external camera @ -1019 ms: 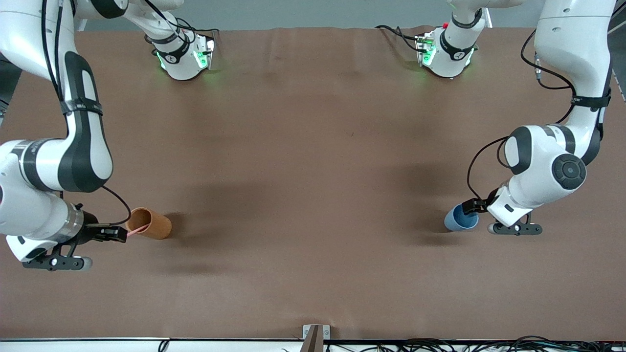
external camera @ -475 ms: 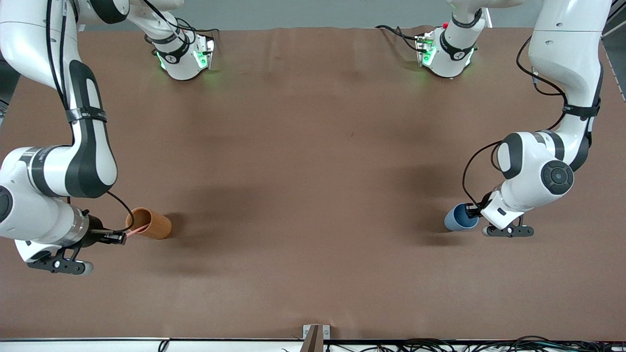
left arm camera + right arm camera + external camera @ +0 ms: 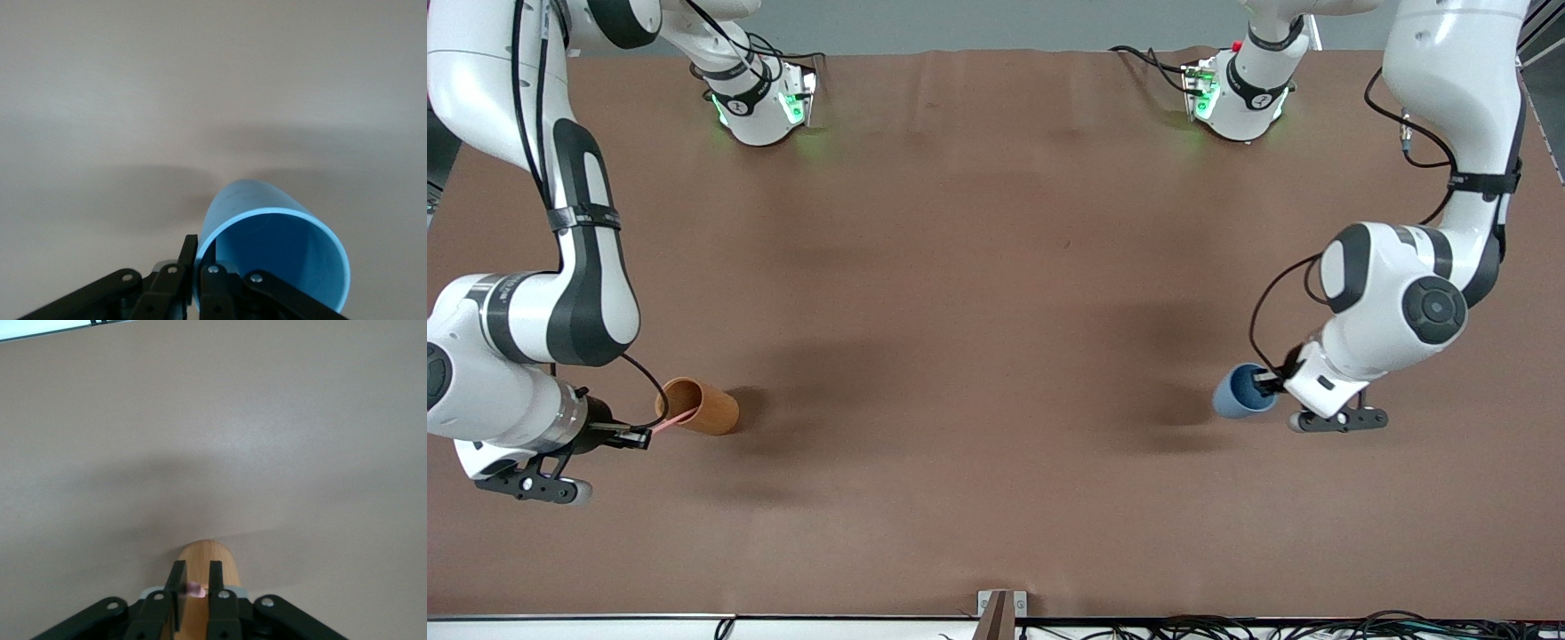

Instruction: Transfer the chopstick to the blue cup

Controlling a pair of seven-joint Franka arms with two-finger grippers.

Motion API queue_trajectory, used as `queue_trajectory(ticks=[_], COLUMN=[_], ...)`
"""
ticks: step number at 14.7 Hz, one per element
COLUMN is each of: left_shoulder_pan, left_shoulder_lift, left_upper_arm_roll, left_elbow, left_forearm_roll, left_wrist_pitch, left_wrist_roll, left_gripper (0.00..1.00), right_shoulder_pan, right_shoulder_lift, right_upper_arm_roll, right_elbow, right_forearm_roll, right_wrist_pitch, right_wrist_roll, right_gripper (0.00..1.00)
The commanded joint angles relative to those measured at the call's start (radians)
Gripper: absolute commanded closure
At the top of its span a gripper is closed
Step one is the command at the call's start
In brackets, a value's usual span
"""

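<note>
Left gripper [image 3: 1261, 380]: clamped on the rim of the blue cup [image 3: 1238, 394] — in the left wrist view its fingers [image 3: 212, 283] pinch the cup wall [image 3: 267, 233], one inside, one outside.
Blue cup: toward the left arm's end of the table, tilted with its mouth turned toward the left gripper; whether its base touches the table cannot be told.
Right gripper [image 3: 640, 436]: closing on the pink chopstick [image 3: 671, 420], not yet gripping it — the right wrist view shows the stick's end [image 3: 195, 589] between the two fingers [image 3: 215, 580].
Chopstick: one end between the right gripper's open fingers, the other reaching into the mouth of the orange-brown cup [image 3: 699, 406].
Orange-brown cup: toward the right arm's end of the table, well apart from the blue cup, mouth tipped toward the right gripper.
Table [image 3: 978, 338]: brown covering, both arms' bases at its top edge in the front view.
</note>
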Motion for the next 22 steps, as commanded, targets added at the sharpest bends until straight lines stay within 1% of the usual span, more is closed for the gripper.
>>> queue_trajectory(ticks=[1, 2, 3, 5, 7, 9, 11, 13, 14, 17, 19, 21, 22], left_shoulder_pan=[-0.019, -0.021, -0.024, -0.038, -0.067, -0.085, -0.090, -0.105, -0.110, -0.109, -0.104, -0.098, -0.098], left_shoulder_lift=[-0.036, -0.030, -0.016, 0.041, 0.105, 0.165, 0.229, 0.275, 0.289, 0.305, 0.306, 0.306, 0.308], left_upper_arm_roll=[-0.117, -0.177, -0.236, -0.339, -0.402, -0.458, -0.510, -0.525, -0.527, -0.527, -0.527, -0.527, -0.527], left_elbow=[-0.004, -0.002, 0.001, 0.037, 0.082, 0.107, 0.140, 0.157, 0.159, 0.159, 0.157, 0.157, 0.157], left_forearm_roll=[0.073, 0.122, 0.156, 0.214, 0.294, 0.384, 0.452, 0.498, 0.519, 0.546, 0.550, 0.552, 0.555], left_wrist_pitch=[-0.038, -0.040, -0.038, -0.037, -0.037, -0.037, -0.034, -0.031, -0.029, -0.023, -0.023, -0.023, -0.021], left_wrist_roll=[-0.255, -0.380, -0.487, -0.676, -0.837, -0.975, -1.051, -1.094, -1.109, -1.123, -1.119, -1.108, -1.106], left_gripper=[1.00, 1.00, 1.00, 1.00, 1.00, 1.00, 1.00, 1.00, 1.00, 1.00, 0.99, 0.99, 0.99], right_shoulder_pan=[-0.005, -0.005, 0.001, -0.002, 0.000, 0.001, 0.007, 0.009, 0.010, 0.016, 0.016, 0.013, 0.009], right_shoulder_lift=[-0.010, -0.011, -0.014, -0.026, -0.068, -0.127, -0.206, -0.288, -0.331, -0.526, -0.626, -0.678, -0.682], right_upper_arm_roll=[0.007, 0.007, 0.005, 0.005, 0.005, 0.005, 0.005, 0.006, 0.008, 0.010, 0.010, 0.008, 0.008], right_elbow=[-0.012, -0.012, -0.012, -0.014, -0.014, -0.015, -0.015, -0.024, -0.050, -0.214, -0.291, -0.329, -0.336], right_forearm_roll=[0.002, 0.001, 0.001, 0.002, -0.001, -0.001, -0.001, -0.001, -0.001, -0.001, -0.001, -0.002, -0.005], right_wrist_pitch=[0.013, 0.012, 0.006, -0.002, -0.020, -0.040, -0.095, -0.181, -0.194, -0.195, -0.194, -0.192, -0.191], right_wrist_roll=[0.015, 0.015, 0.013, 0.012, 0.001, -0.001, -0.005, -0.027, -0.028, -0.030, -0.037, -0.076, -0.090], right_gripper=[0.89, 0.94, 0.95, 0.95, 0.95, 0.95, 0.95, 0.95, 0.95, 0.95, 0.95, 0.95, 0.95])
